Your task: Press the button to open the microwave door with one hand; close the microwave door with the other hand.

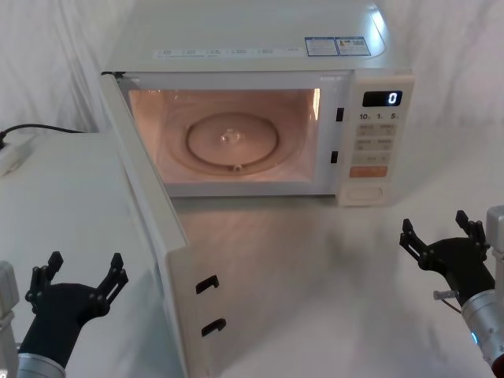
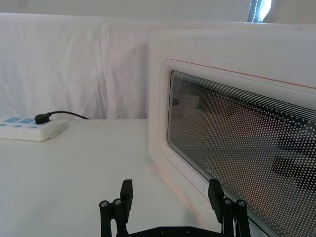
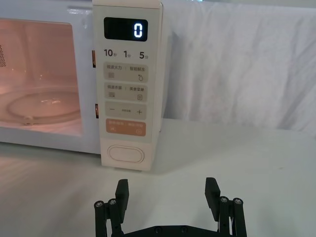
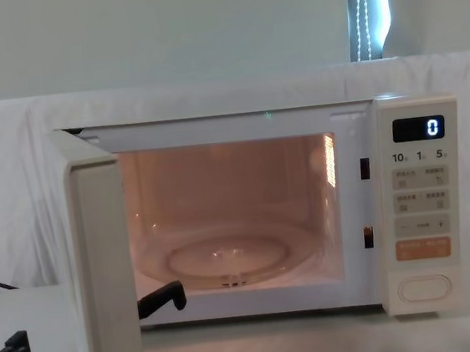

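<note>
The cream microwave door (image 1: 150,228) stands wide open, hinged at the left and swung out toward me. Its dark dotted window (image 2: 237,148) fills the right of the left wrist view. The cavity is lit, with a glass turntable (image 1: 232,142) inside. The oval open button (image 1: 365,191) sits at the bottom of the control panel (image 3: 126,153). My left gripper (image 1: 85,272) is open at the lower left, just outside the door's outer face (image 2: 171,190). My right gripper (image 1: 437,228) is open at the lower right, in front of the button and apart from it (image 3: 167,186).
A white power strip (image 2: 29,128) with a black plug and cable lies on the table at the far left (image 1: 12,157). White cloth hangs behind the microwave. The display (image 3: 139,30) reads 0. Bare white tabletop lies between the door and my right gripper.
</note>
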Tool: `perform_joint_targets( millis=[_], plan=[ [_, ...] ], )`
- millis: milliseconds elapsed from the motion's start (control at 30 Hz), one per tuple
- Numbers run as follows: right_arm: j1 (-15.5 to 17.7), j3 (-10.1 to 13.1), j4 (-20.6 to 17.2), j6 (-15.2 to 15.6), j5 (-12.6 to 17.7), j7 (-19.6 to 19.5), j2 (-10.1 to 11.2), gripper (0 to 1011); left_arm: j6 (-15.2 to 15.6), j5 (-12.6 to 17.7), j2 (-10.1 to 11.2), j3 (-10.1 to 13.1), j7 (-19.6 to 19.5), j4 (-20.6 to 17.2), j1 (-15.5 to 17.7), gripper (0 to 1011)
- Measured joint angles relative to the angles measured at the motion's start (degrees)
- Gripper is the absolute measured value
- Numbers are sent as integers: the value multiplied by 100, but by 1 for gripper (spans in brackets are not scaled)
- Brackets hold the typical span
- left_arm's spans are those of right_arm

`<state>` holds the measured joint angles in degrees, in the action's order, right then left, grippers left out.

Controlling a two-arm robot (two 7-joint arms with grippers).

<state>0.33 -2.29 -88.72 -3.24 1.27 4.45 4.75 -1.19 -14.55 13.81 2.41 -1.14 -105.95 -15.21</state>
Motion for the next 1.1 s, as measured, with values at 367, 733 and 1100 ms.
perform_joint_targets(
  millis=[367,733,1100],
  plan=[
    [0,0,0,0,0,0,0,1002,0,0,0,0,0,0,0,1001],
    [0,0,0,0,0,0,0,1002,0,0,0,0,0,0,0,1001],
    [0,0,0,0,0,0,0,1002,0,0,0,0,0,0,0,1001]
  ],
)
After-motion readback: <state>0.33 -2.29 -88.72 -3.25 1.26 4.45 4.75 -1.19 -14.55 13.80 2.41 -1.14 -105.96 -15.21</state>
